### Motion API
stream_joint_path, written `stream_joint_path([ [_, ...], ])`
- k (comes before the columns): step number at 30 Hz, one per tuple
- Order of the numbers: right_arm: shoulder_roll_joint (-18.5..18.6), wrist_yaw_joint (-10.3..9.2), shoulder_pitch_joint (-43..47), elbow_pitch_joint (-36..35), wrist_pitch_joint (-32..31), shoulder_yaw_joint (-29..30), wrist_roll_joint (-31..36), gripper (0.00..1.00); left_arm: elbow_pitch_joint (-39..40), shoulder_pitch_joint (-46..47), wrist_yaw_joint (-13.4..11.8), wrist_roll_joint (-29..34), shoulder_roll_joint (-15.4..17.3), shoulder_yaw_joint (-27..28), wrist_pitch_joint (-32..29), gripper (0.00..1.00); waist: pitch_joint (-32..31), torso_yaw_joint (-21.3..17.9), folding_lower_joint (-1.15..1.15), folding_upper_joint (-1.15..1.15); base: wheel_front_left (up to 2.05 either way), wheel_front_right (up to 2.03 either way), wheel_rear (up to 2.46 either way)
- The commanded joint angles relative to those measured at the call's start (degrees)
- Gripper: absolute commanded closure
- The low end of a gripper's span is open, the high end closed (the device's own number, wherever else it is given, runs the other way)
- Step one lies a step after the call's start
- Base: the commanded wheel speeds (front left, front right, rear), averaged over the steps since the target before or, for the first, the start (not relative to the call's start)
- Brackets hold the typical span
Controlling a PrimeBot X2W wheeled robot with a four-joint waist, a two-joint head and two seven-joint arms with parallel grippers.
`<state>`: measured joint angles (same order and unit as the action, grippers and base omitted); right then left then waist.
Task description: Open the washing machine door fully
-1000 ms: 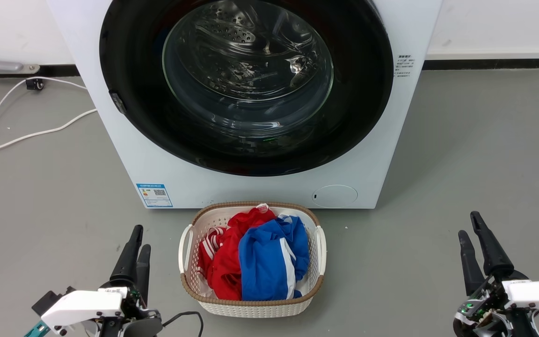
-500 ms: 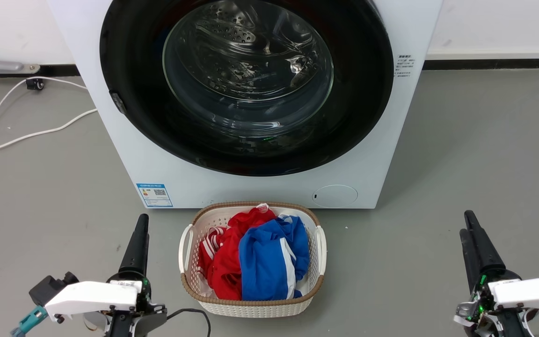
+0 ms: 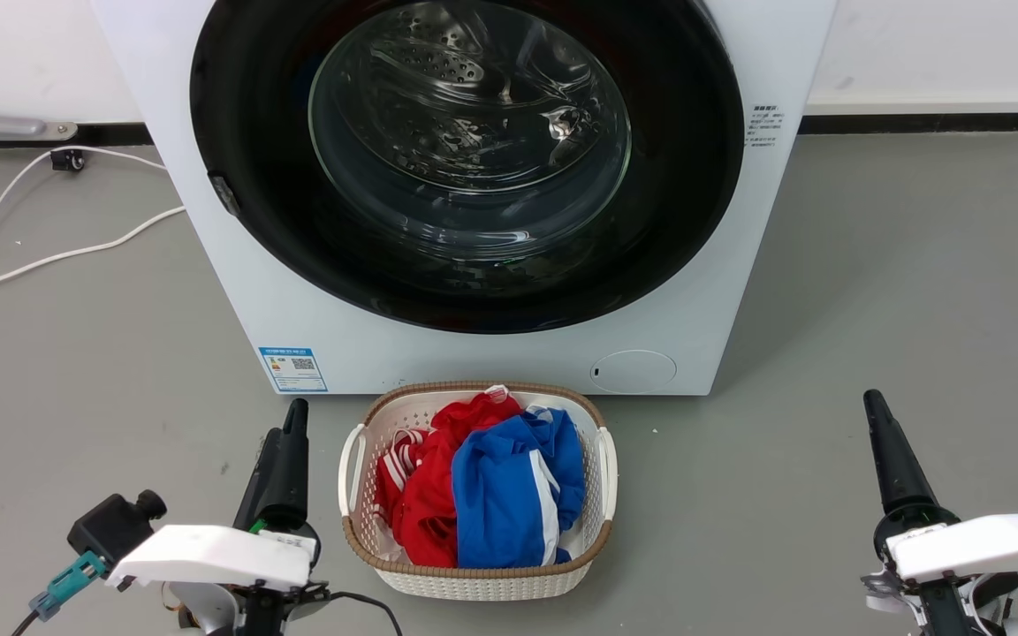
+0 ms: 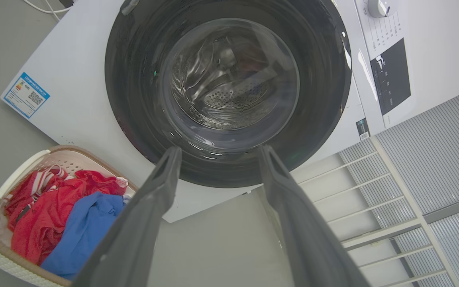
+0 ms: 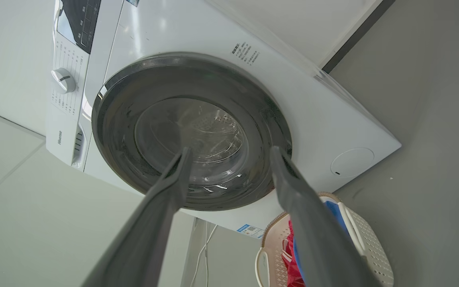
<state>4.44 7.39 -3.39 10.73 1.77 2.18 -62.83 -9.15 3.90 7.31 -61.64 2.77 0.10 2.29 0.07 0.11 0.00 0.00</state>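
Grey floor (image 3: 871, 265), white wall (image 3: 915, 44) behind; washing machine door (image 3: 465, 159) closed flush; left gripper (image 4: 219, 148) and right gripper (image 5: 230, 149) both spread, empty.

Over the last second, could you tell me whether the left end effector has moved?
Yes. The left end effector has shifted rightward and slightly forward, closer to the laundry basket, which stayed put.

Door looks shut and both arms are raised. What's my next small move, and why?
Probably lift the left gripper toward the small grey tab on the left rim of the washing machine door. The door sits flush and shut, that tab looks like its only grip point, and the gripper is open, raised above and to the left of the basket, touching nothing.
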Motion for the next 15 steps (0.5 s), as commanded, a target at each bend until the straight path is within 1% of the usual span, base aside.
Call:
stream_joint_path([
  [1,0.5,0.05,-0.2,-1.5,0.4,-0.1,4.1,0.00,1.1,0.4,0.1,4.0,0.3,-0.5,0.7,0.00,0.0,0.0,0.00,0.00,0.00,0.00,0.00],
  [2,0.5,0.06,-0.1,-1.7,0.4,-0.2,5.6,0.00,1.2,0.4,0.1,5.3,0.3,-0.6,0.9,0.00,0.0,0.1,0.00,0.00,0.00,0.00,0.00],
  [3,0.5,0.06,-0.1,-1.7,0.4,-0.2,5.6,0.00,1.2,0.4,0.1,5.3,0.3,-0.6,0.9,0.00,0.0,0.1,0.00,0.00,0.00,0.00,0.00],
  [7,0.5,0.06,0.1,-2.7,0.2,-0.4,10.8,0.00,1.5,0.4,0.1,10.2,0.5,-1.1,1.7,0.00,0.0,0.1,0.00,0.00,0.00,0.00,0.00],
  [15,0.8,0.07,0.4,-4.3,-0.9,-0.6,18.6,0.00,2.4,0.6,-0.1,19.0,1.1,-2.3,3.2,0.00,0.0,0.2,0.00,0.00,0.00,0.00,0.00],
])
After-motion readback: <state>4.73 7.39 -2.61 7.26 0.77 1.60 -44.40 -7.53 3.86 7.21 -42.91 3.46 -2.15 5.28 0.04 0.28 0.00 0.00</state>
